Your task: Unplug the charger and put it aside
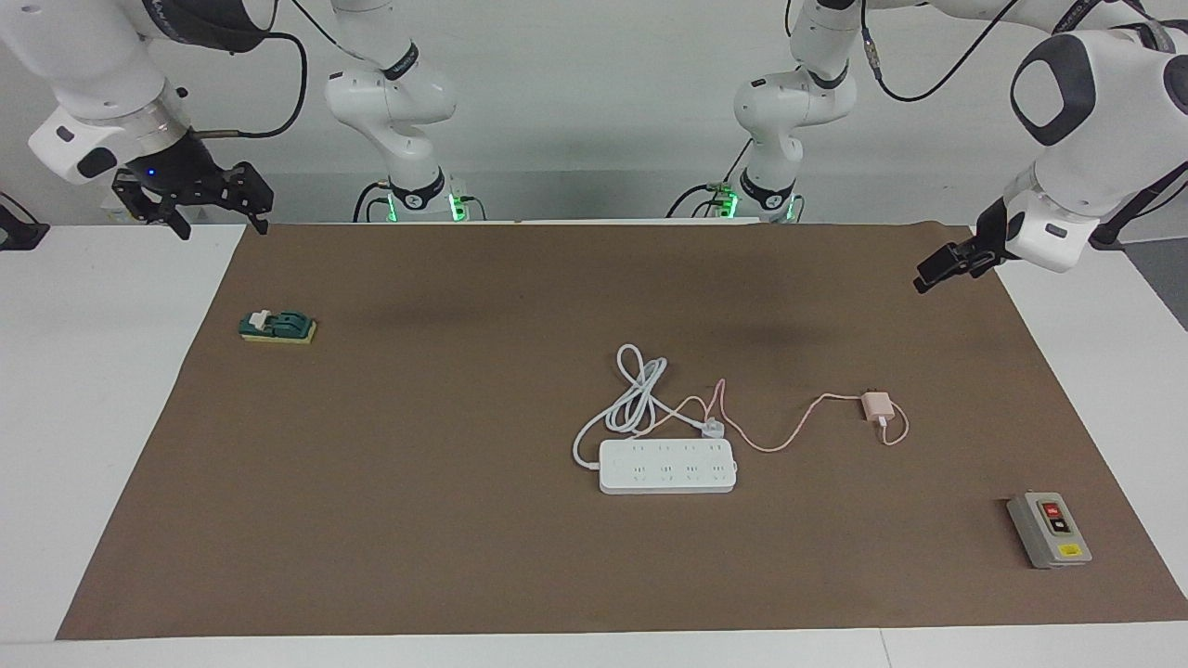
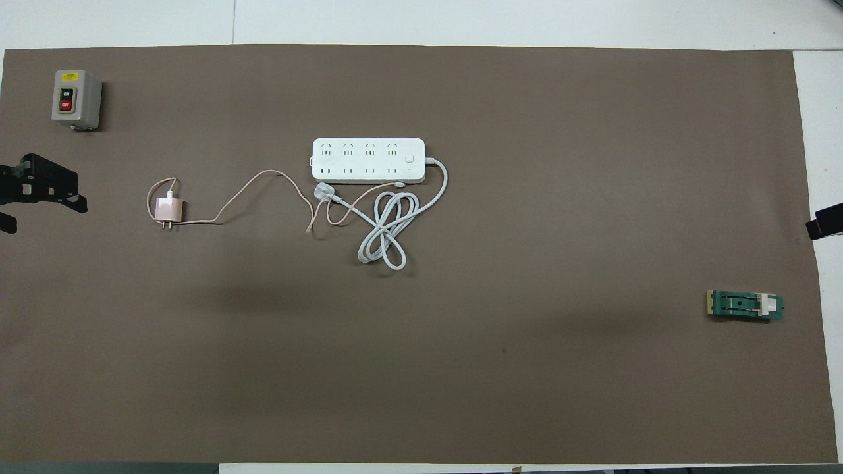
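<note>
The pale-pink charger (image 1: pixel 877 405) (image 2: pixel 167 209) lies on the brown mat, out of any socket, its prongs bare. It is beside the white power strip (image 1: pixel 666 466) (image 2: pixel 367 159), apart from it toward the left arm's end. Its thin pink cable (image 1: pixel 789 436) (image 2: pixel 250 187) trails back to the strip. My left gripper (image 1: pixel 928 274) (image 2: pixel 43 217) hangs open and empty over the mat's edge at the left arm's end, well above the charger. My right gripper (image 1: pixel 223 227) (image 2: pixel 826 224) is open and empty over the mat's edge at the right arm's end.
The strip's thick white cable (image 1: pixel 636 390) (image 2: pixel 388 230) lies coiled nearer the robots, its white plug (image 1: pixel 713 428) (image 2: pixel 324 191) beside the strip. A grey on/off switch box (image 1: pixel 1049 529) (image 2: pixel 76 99) stands farther out at the left arm's end. A green-and-yellow block (image 1: pixel 277 326) (image 2: pixel 745 305) lies at the right arm's end.
</note>
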`<state>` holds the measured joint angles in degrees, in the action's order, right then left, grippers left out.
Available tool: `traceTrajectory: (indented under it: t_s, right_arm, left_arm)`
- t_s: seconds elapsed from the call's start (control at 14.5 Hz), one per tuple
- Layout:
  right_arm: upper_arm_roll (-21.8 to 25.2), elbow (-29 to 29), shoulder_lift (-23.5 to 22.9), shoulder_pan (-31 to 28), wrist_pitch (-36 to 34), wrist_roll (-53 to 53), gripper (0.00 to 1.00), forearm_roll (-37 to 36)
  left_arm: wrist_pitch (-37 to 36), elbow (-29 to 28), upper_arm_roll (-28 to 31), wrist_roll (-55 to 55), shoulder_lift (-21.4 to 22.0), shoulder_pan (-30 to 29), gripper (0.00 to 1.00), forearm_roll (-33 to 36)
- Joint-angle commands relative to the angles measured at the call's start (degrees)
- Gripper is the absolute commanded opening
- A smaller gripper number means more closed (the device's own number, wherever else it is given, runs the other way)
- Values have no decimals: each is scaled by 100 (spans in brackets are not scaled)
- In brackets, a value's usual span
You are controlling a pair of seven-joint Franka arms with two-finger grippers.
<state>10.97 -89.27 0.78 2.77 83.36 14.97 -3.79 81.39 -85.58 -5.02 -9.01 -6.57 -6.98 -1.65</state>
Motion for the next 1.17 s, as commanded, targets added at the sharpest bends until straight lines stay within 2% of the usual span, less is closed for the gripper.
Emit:
traceTrajectory:
  t_s: [0.0, 0.14, 0.28, 0.34, 0.41, 0.48, 0.69, 1.1]
  right_arm:
    - [-314, -293, 106, -259, 566, 41, 100, -70]
    - [-420, -232, 80, -373, 497, -90, 100, 53]
    - [-429, -205, 71, -391, 366, -109, 100, 185]
    - [-429, -196, 62, -400, 304, -109, 100, 203]
    - [-429, -100, 45, -400, 208, -117, 100, 203]
    - [-429, -30, 27, -400, 76, -117, 100, 221]
    - [-420, 32, 9, -418, -48, -196, 100, 458]
    - [-420, 32, 27, -348, -66, -214, 100, 344]
  left_arm:
    - [-360, -81, -34, 338, 542, 30, 100, -2]
    - [-432, -116, -52, 400, 577, 48, 100, -2]
    - [-257, -265, 52, 418, 586, 475, 100, 59]
    - [-90, -422, 349, 427, 621, 826, 100, 112]
    - [24, -563, 883, 444, 708, 1256, 100, 121]
    - [52, -591, 1071, 514, 727, 1339, 100, 121]
    - [43, -521, 1073, 629, 631, 1313, 100, 121]
    - [114, -538, 800, 778, 560, 1050, 100, 104]
